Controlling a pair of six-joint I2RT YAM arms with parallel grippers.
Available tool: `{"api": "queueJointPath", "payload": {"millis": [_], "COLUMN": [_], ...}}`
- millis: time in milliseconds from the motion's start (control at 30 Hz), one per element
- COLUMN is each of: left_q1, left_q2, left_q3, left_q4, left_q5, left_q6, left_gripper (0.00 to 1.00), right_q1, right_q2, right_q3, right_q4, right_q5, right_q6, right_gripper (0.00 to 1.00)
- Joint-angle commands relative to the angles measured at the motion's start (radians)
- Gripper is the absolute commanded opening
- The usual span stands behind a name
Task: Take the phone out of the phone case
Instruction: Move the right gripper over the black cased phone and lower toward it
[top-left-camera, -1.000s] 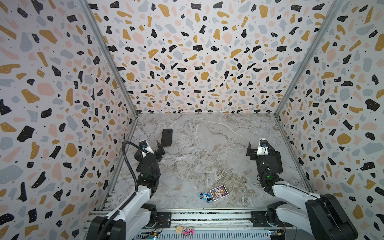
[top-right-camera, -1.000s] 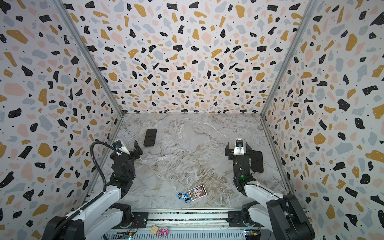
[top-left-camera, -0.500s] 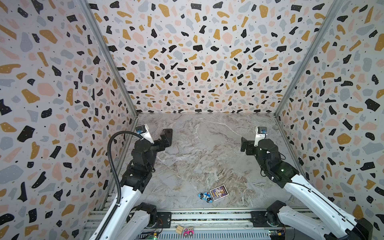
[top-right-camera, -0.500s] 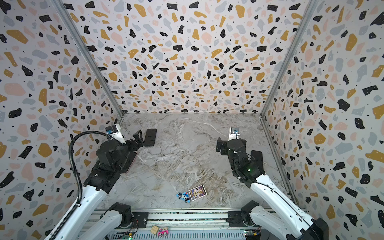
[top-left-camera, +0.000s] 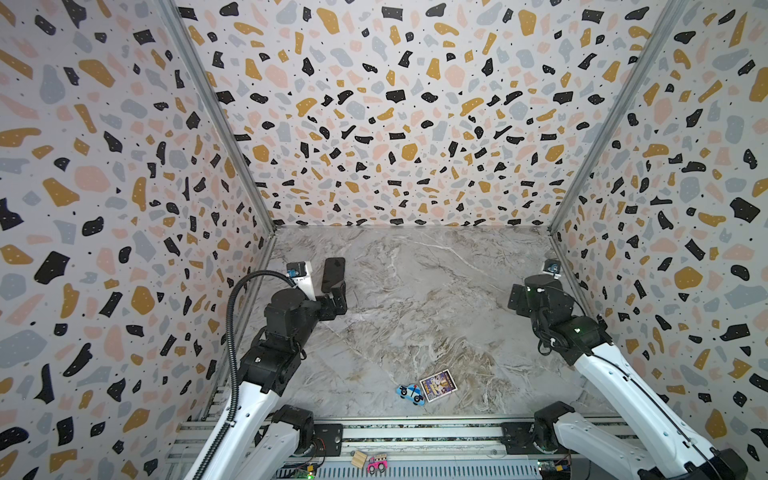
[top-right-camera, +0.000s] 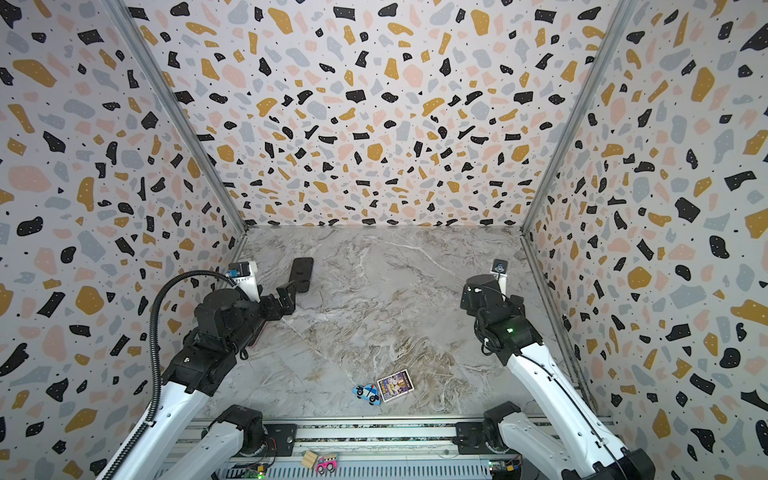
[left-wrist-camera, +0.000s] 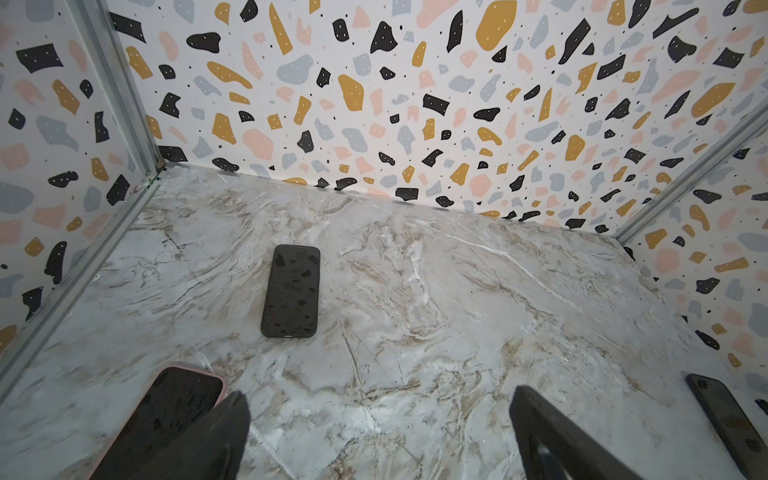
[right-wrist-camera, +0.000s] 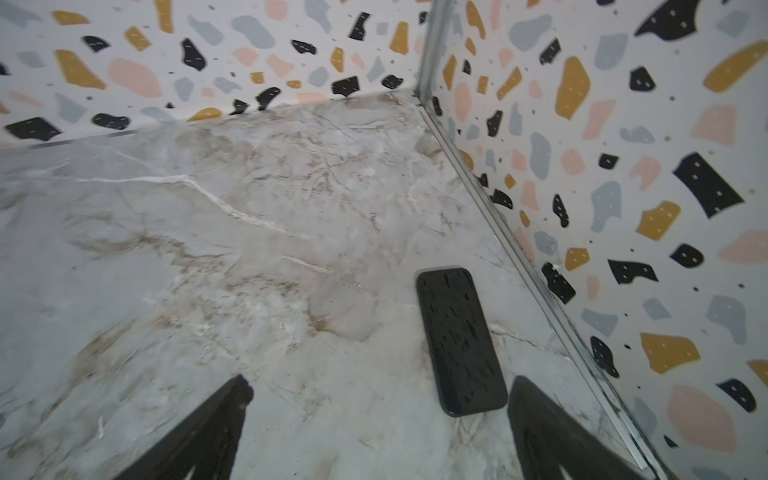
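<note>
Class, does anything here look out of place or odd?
A blue toy police car and a picture card lie near the table's front edge; a wooden block and pink toy car sit on the rail. All seem unrelated clutter; nothing looks damaged.

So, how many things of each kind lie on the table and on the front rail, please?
Phones: 3: dark phone, pink-cased phone, phone by the right wall
Toy cars: 2: blue police car, pink car
Picture card: 1
Wooden block: 1
Total: 7

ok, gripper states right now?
left gripper: open, holding nothing.
right gripper: open, holding nothing.
</note>
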Motion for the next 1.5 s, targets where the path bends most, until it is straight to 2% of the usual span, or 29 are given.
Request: {"api": "queueJointPath", "payload": {"millis": [0,233,467,700,800,933,1467], "left_q1": [-0.004,-0.004,-0.004,-0.004,-0.004,-0.004,-0.004], "left_q2": [-0.019,-0.021,-0.016,0.004,0.006,0.002,-0.007], "left_q3": [-0.024,-0.049,-0.065,-0.068,-0.068,-0.071,-0.075], "left_q4": [-0.008,-0.01,-0.003,0.002,-0.003,-0.002,-0.009], "left_q5": [0.008,0.004,-0.006,-0.016,-0.02,-0.024,-0.019], "left_q6": [0.03,0.034,0.039,0.049,0.052,0.055,0.06], "left_gripper": [1.0,1.0,1.0,1.0,1.0,1.0,1.0], "right_q1": [-0.131,-0.414,-0.514,-0.603,-0.647,-0.668,-0.686], "right_q2": [-0.018,0.043,0.147,0.237,0.268,0.278,0.354], "right_q3": [-0.047,-0.172,-0.284,-0.353,-0.375,-0.397,-0.391], "right_q4": [0.027,0.187,0.358,0.497,0.55,0.601,0.626], "right_q5": [-0.09,-0.279,-0.298,-0.417,-0.517,-0.578,-0.583], "right_q6": [-0.008,0.013,0.05,0.024,0.012,0.004,0.005], "right_gripper": [0.99,0.99,0.99,0.99,0.99,0.99,0.99]}}
